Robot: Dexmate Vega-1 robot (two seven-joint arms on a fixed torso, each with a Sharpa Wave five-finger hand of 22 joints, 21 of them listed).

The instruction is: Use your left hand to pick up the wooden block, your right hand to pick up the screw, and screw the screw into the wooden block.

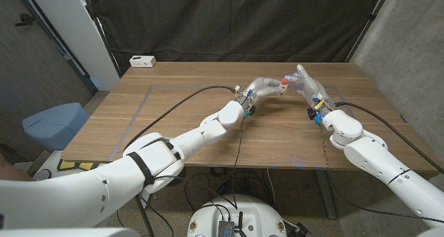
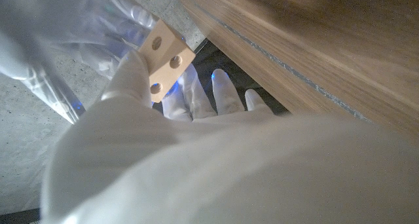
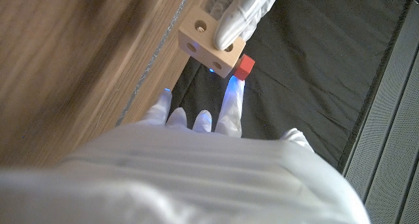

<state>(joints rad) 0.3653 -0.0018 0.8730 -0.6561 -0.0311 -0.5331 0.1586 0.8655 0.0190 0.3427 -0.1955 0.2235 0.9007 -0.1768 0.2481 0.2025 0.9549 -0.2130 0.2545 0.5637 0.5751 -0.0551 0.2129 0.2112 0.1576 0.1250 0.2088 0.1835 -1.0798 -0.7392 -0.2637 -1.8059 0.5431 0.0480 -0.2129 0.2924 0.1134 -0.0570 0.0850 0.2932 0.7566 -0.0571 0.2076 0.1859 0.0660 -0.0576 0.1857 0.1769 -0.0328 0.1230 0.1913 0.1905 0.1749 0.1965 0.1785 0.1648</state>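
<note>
Both hands meet in the air above the far middle of the table. My left hand [image 1: 262,89] pinches the pale wooden block [image 1: 280,88], which has round holes in its faces [image 2: 167,54] [image 3: 208,39]. The screw [image 1: 284,79] has a red head [image 3: 244,67] and sits against one side of the block. My right hand [image 1: 302,78] reaches in from the other side, and its fingertips [image 3: 230,93] are close to the red head. The screw's shaft is hidden. In the left wrist view my right hand [image 2: 59,40] is a blur just beyond the block.
The wooden table [image 1: 173,119] carries a thin marked rectangle. A white box [image 1: 142,60] stands at its far left corner. A black curtain hangs behind. Cables run along both arms. A blue-grey seat [image 1: 52,123] stands off the table's left side.
</note>
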